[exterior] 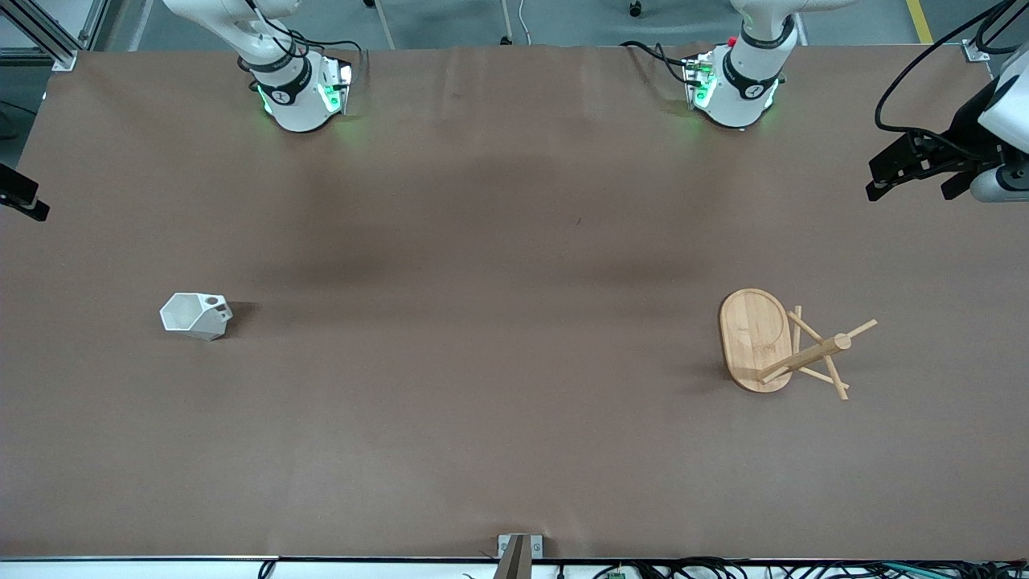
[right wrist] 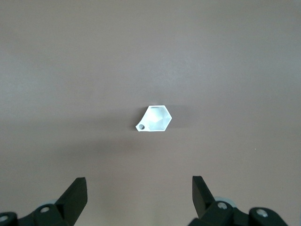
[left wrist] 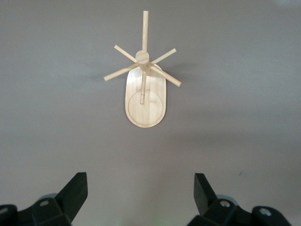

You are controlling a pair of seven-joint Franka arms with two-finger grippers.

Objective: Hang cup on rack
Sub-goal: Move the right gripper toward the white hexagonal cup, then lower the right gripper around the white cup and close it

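The white faceted cup (exterior: 195,315) stands upright on the brown table toward the right arm's end, its pierced handle on the side toward the robots' bases. My right gripper (right wrist: 139,184) hangs open and empty high above the table, with the cup (right wrist: 155,118) small and well below it. The bamboo rack (exterior: 776,344) stands upright on its oval base toward the left arm's end. High over the table at that end my left gripper (exterior: 908,189) is also open and empty. In the left wrist view the rack (left wrist: 145,96) lies well clear of the left gripper (left wrist: 141,182).
Both robot bases (exterior: 297,96) (exterior: 735,92) stand along the table edge farthest from the front camera. A small metal bracket (exterior: 518,551) sits at the table's nearest edge. Brown table surface (exterior: 482,322) stretches between cup and rack.
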